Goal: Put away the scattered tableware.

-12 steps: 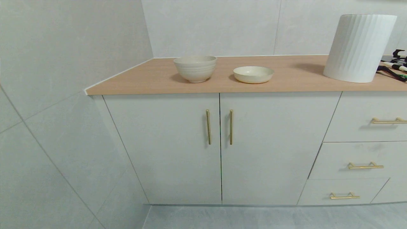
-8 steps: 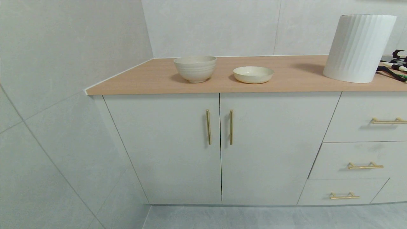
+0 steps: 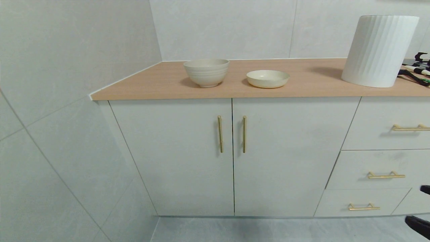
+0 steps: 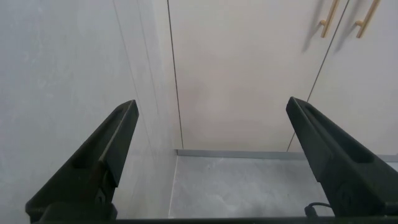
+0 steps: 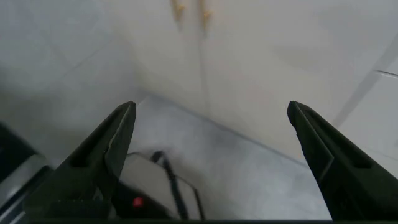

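Head view: a deep beige ribbed bowl (image 3: 206, 72) and a shallow cream dish (image 3: 267, 78) stand upright, side by side but apart, on the light wooden tabletop (image 3: 312, 84), near its front edge and directly above two shut pale cabinet doors (image 3: 174, 158). A pair of vertical brass handles (image 3: 220, 134) flanks the seam between the doors. A tall white fluted cylinder (image 3: 379, 50) stands well apart to the robot's right, above a stack of drawers (image 3: 376, 168). Both pieces of tableware are untouched. The likely storage is the cupboard beneath them (its doors must be pulled open first). Left wrist view: the left gripper (image 4: 211, 107) hangs low, facing the foot of the cabinet and the grey floor (image 4: 249, 193), its fingers (image 4: 106, 155) spread wide and empty. Right wrist view: the right gripper (image 5: 211, 109) is likewise low before the doors, fingers (image 5: 323, 155) wide apart, holding nothing, a stance suited to approaching a handle.
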